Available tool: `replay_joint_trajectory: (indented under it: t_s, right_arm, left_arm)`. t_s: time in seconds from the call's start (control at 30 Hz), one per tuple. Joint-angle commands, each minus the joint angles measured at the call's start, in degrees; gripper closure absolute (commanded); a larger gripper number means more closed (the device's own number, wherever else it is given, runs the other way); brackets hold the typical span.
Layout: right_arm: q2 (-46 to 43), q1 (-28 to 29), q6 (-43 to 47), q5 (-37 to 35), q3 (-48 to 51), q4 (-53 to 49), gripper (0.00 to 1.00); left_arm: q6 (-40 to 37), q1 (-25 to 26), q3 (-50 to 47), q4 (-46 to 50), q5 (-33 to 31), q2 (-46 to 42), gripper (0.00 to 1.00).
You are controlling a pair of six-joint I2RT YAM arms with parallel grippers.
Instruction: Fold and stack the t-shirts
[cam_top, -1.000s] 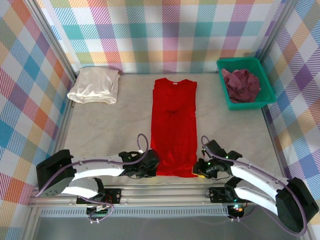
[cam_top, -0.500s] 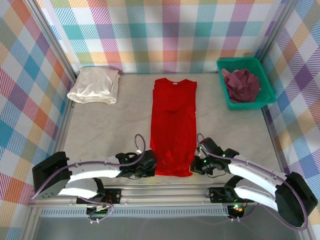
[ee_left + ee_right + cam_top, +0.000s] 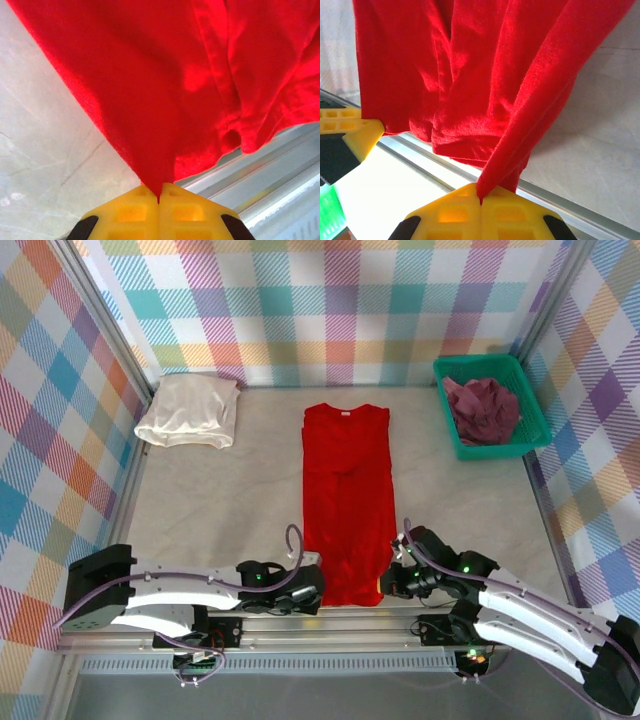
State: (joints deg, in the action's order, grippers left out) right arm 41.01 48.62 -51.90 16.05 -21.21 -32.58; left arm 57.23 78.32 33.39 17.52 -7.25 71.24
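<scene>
Marbled tabletop (image 3: 220, 500): left fingers (image 3: 132, 215) and right fingers (image 3: 450, 214) each pinch red t-shirt (image 3: 347, 500) hem.

We're looking into a robotics lab test cell. The left arm (image 3: 190, 590) and the right arm (image 3: 530, 605) are sitting bolted to an aluminium rail (image 3: 340, 628) at the near edge, with purple cables (image 3: 292, 538) looping off them. Checked cloth (image 3: 340, 300) is hanging from aluminium frame posts (image 3: 108, 325), closing in a pale marbled tabletop (image 3: 220, 500) — a red t-shirt (image 3: 345, 490) is lying spread on it, a staged workbench.
</scene>
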Motion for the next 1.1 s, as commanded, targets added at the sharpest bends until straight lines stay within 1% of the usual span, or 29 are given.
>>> replay_joint_trajectory:
  t_s: [0.0, 0.1, 0.23, 0.37, 0.47, 0.53, 0.6, 0.7, 0.8, 0.9, 1.07]
  right_arm:
    - [0.36, 0.38, -3.23, -1.37, -0.67, 0.7, 1.0]
    - [0.05, 0.26, -3.3, -3.84, -2.8, -1.8, 1.0]
    - [0.18, -1.57, -1.9, -6.6, -5.93, -3.84, 1.0]
    - [3.32, -6.8, 0.15, -5.68, -8.7, -1.4, 1.0]
    - [8.0, -10.86, 4.25, -6.37, -13.47, -1.06, 1.0]
    - [10.98, -13.9, 6.6, -5.53, -16.33, -0.72, 1.0]
    - [13.05, -16.02, 8.17, -4.96, -17.91, 0.68, 1.0]
    - [17.02, -18.89, 10.32, -4.96, -20.65, 2.3, 1.0]
    - [21.6, -21.08, 12.05, -5.89, -23.02, 4.77, 1.0]
    - [26.1, -23.39, 13.76, -5.59, -24.87, 8.2, 1.0]
    - [32.37, -26.57, 15.98, -5.22, -29.69, 11.73, 1.0]
  left_arm:
    - [-0.34, -1.03, 0.0, 4.35, -4.56, -5.26, 1.0]
    - [-1.99, -3.51, 0.88, 7.16, -4.88, -8.26, 1.0]
    - [-4.78, -7.46, 1.62, 6.35, -2.51, -9.6, 1.0]
    - [-8.66, -11.17, 3.23, 6.92, -2.53, -8.86, 1.0]
    - [-11.72, -16.98, 3.93, 5.1, -1.09, -9.7, 1.0]
    - [-13.78, -21.03, 4.88, 4.06, 0.25, -10.19, 1.0]
    - [-16.04, -23.59, 6.34, 3.24, 0.25, -10.15, 1.0]
    - [-20.45, -28.2, 9.24, 2.52, 2.81, -7.52, 1.0]
    - [-25.12, -32.39, 13.39, 1.45, 4.83, -2.53, 1.0]
    - [-29.56, -34.9, 19.14, 0.77, 6.01, 3.63, 1.0]
    - [-32.63, -38.64, 25.46, 0.24, 7.22, 11.65, 1.0]
